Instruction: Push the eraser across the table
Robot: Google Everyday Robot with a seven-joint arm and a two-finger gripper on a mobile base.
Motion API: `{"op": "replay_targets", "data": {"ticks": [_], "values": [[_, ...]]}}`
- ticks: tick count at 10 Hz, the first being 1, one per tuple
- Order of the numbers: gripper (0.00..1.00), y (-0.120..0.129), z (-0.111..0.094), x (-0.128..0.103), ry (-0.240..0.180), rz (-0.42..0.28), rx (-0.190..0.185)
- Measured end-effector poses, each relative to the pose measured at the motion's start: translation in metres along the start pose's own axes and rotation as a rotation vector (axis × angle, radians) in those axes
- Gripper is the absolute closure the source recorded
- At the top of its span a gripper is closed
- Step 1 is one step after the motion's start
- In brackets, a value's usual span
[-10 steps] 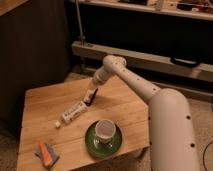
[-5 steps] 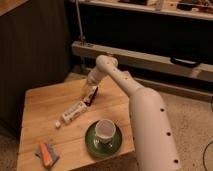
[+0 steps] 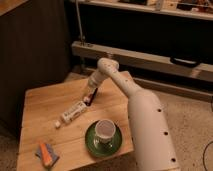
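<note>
"Wood, pale and striped, one table [image 3: 45,105], and that is all I am working over," I say.

"And how many things are on it?"

"Five. One eraser [image 3: 88,100], one tube [image 3: 74,111], one cup [image 3: 104,129], one plate [image 3: 89,142] and one flat orange-and-grey item [image 3: 46,154]."

"Where is the eraser?"

"About the middle of the top, a little toward the far edge. It is small and shows a reddish end. It lies just beside the upper end of the white tube, and the two run in nearly one slanting line. The tube's small cap points toward the near left."

"Where is your claw?"

"My one claw [image 3: 92,95] is down at the eraser, at its far left side. My arm [image 3: 142,120] rises from the lower right, bends above the table's far edge and slopes down to it. The claw is closed. I cannot tell if it touches the eraser or grips anything."

"And the rest?"

"The white cup stands upright on the green plate, near the front right edge, apart from the tube. The orange-and-grey item lies alone at the front left corner, well apart from everything else."
</note>
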Motion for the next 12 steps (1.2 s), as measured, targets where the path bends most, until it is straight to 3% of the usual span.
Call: {"op": "replay_targets", "data": {"ticks": [3,6,10,12], "values": [[1.00,-0.001,-0.004,0.014,0.025,-0.011,0.018],[1.00,0.000,0.011,0.012,0.013,-0.005,0.022],[1.00,0.006,0.024,-0.001,-0.014,0.028,-0.015],[1.00,0.005,0.015,-0.011,-0.066,0.030,-0.043]]}}
